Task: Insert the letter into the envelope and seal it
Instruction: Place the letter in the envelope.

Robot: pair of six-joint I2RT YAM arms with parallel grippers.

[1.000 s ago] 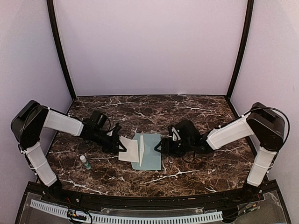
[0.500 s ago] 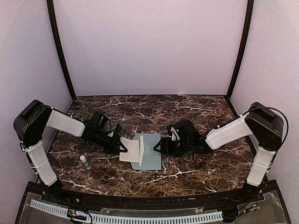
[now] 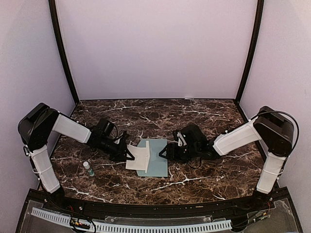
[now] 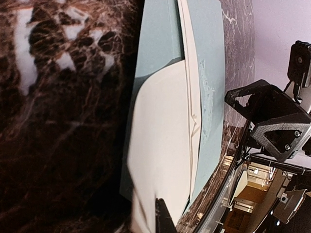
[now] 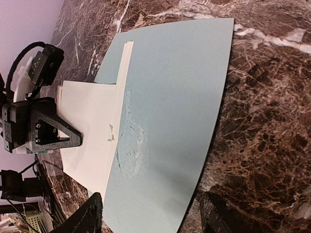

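The left gripper is closed on the letter, which overlaps the left side of the envelope near the middle of the table. The right gripper hovers partly open beside the envelope. It should pin the envelope so the letter slides in flat.

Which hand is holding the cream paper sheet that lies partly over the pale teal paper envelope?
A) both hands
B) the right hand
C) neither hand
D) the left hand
D: the left hand is shut on the cream paper sheet's edge, while the right hand stands open at the pale teal paper envelope.
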